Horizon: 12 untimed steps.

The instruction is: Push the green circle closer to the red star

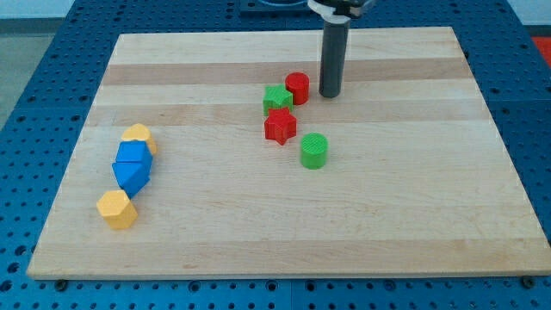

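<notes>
The green circle (pixel 314 150) stands on the wooden board, just to the lower right of the red star (pixel 280 126), with a small gap between them. My tip (pixel 331 93) rests on the board above both, to the right of a red cylinder (pixel 297 88). The tip is apart from the green circle, roughly a block and a half above it. A green star (pixel 276 99) sits directly above the red star, touching the red cylinder.
At the view's left lies a line of blocks: a yellow block (pixel 138 137), two blue blocks (pixel 133 156) (pixel 131 176) and another yellow block (pixel 116 209). The board's edge (pixel 284 274) runs along the view's bottom.
</notes>
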Available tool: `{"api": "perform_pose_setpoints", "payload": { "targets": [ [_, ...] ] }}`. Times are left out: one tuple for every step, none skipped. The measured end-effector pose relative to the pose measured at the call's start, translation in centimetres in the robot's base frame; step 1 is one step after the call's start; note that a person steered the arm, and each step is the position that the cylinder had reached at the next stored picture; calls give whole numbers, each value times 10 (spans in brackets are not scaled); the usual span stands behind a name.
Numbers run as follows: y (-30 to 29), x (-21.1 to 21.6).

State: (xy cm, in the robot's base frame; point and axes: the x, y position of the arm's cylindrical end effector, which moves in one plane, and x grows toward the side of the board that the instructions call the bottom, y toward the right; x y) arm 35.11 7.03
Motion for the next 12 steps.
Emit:
{"api": "perform_pose_setpoints", "payload": {
  "targets": [
    [9,11],
    [8,22],
    [-13,62],
    [-23,84],
    [-27,108],
    [8,107],
    [13,138],
    [-4,145],
    [-25,126],
    [-41,116],
    [-56,103],
    [-47,124]
  ]
}}
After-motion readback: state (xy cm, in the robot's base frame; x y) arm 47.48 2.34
